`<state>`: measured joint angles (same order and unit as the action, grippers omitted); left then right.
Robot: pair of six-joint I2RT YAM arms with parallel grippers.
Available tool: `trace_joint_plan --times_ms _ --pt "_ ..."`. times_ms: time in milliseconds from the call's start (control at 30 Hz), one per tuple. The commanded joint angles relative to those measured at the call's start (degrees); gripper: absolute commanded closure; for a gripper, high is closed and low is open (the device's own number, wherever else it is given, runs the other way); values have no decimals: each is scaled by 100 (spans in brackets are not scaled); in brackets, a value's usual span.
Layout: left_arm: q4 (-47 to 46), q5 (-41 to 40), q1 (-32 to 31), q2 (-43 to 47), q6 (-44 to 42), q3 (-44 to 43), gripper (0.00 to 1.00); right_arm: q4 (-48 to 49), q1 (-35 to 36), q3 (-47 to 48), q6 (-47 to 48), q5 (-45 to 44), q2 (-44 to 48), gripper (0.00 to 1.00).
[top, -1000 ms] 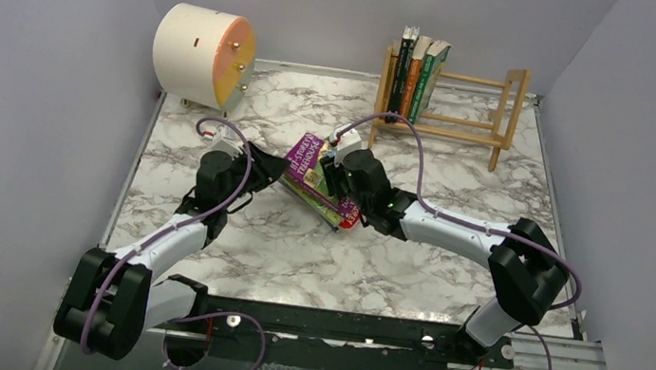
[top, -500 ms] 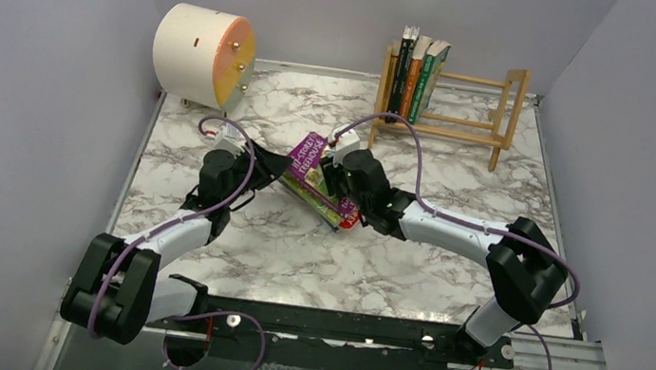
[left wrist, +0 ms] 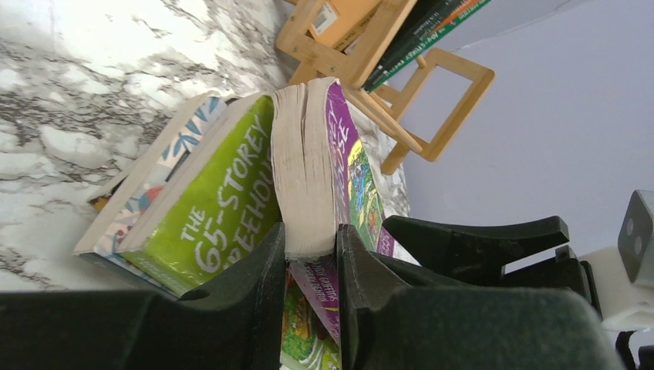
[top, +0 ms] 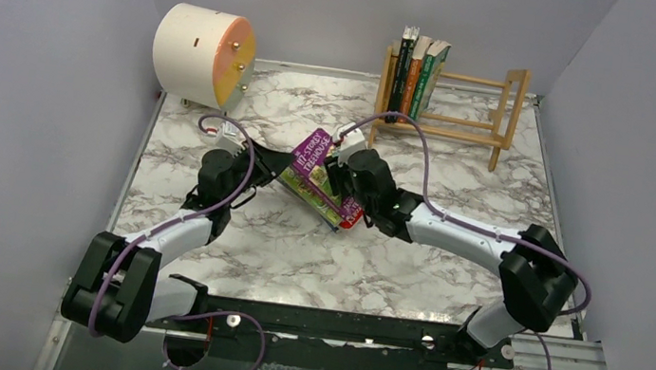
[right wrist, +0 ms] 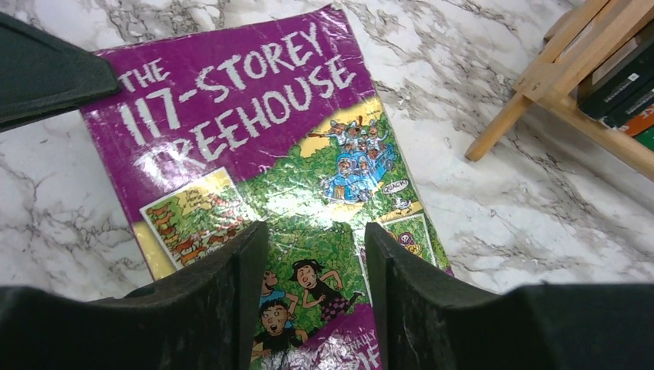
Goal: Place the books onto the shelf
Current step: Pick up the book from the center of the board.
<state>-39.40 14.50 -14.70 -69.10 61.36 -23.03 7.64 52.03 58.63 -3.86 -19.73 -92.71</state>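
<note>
A purple book [top: 309, 156] tops a small pile of books [top: 333, 207] in the middle of the table, its left edge raised. My left gripper [left wrist: 308, 237] is shut on that book's pale page edge [left wrist: 302, 166]. A lime-green book [left wrist: 220, 204] lies just under it. My right gripper [right wrist: 316, 231] stands open right over the purple cover [right wrist: 254, 131]; whether its fingers touch the cover I cannot tell. The shelf [top: 482, 110] stands at the back right with four books [top: 417, 74] upright at its left end.
A cream cylinder with an orange face [top: 200, 53] sits at the back left. Grey walls close in the marble table [top: 295, 257] on three sides. The shelf's right part [top: 498, 97] holds nothing. Both arms meet at the pile.
My left gripper has closed on the purple book's page edge and tipped its left side up, so the cover now faces more to the right. The right gripper has barely moved.
</note>
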Motion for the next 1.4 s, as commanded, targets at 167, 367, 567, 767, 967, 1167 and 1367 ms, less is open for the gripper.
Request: trace_joint_plan --times_ms 167,367,567,767,967,1167,1367 --pt "-461 439 -73 158 202 -470 100 -701 534 -87 892 -306 869 47" --pt "-99 347 -76 209 91 -604 100 -752 1062 15 1130 -800 749 47" --pt "39 350 -76 226 78 -640 100 -576 1530 141 1602 -1787 254 44" --pt "116 370 -72 327 79 -631 100 -249 1617 218 1822 -2779 -385 43" --pt "249 368 -69 503 70 -633 100 423 1748 162 2193 -3520 -697 43" --pt "360 345 -73 625 43 -624 100 865 1747 125 2522 -3810 -889 52" --pt "401 320 -76 621 26 -621 100 1003 1749 44 2557 -3902 -792 90"
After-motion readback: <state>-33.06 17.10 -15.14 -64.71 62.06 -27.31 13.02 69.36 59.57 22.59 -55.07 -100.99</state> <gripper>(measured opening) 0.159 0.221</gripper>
